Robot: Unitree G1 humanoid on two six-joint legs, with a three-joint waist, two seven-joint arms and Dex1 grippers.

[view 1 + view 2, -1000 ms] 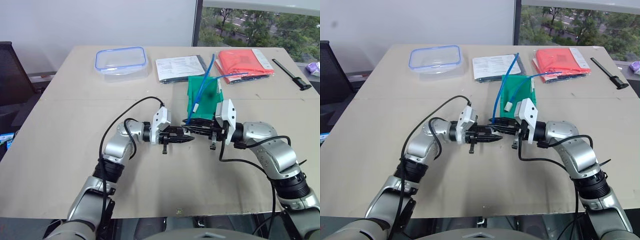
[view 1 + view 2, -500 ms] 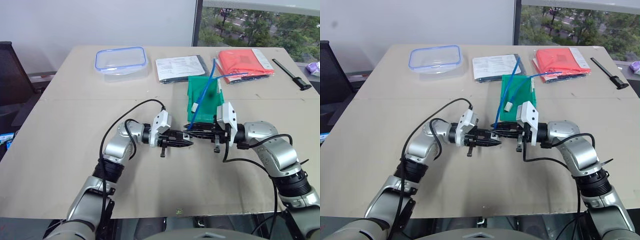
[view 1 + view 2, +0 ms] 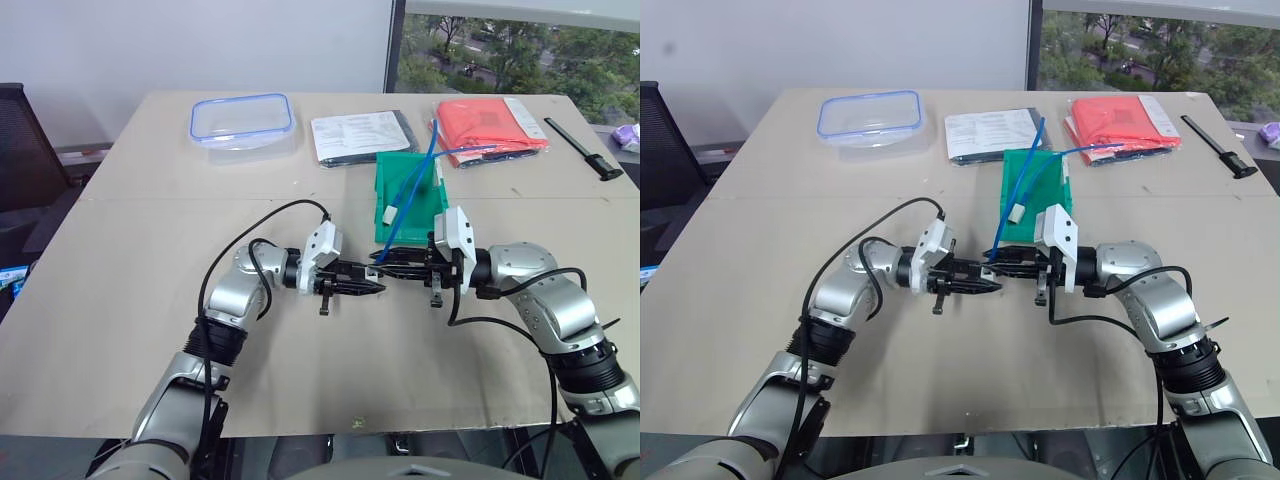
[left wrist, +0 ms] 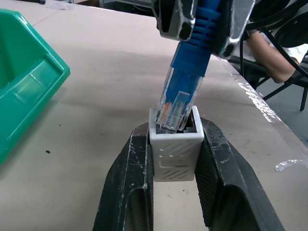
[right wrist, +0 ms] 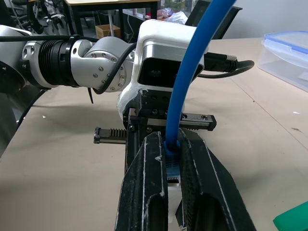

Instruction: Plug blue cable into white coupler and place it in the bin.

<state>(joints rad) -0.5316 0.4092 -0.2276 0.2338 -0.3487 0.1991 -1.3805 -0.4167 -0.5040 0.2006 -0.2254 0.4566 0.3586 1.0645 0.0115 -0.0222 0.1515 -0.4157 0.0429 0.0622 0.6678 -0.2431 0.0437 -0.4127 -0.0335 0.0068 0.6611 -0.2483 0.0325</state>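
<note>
Nearest, over the bare front half of the table, the two grippers meet tip to tip. The left gripper is clamped on the white coupler, socket face turned toward the right gripper. The right gripper is pinched tight on the blue cable just behind its clear plug.

Plug tip sits in the mouth of the socket, slightly tilted; most of the clear body is still outside. Plug's long axis runs along the line between the two grippers, roughly 3 to 9 o'clock across the table, pointing at the left gripper. From the pinch the cable climbs away toward 12 o'clock, and its free end sticks up past the bin.

The bin lies just beyond the grippers at about 1 o'clock, long axis near to far.

Farther back: clear blue-rimmed box at 11 o'clock, printed sheet at 12, text too small to read; red packet at 1 o'clock, black tool at 2 o'clock.
</note>
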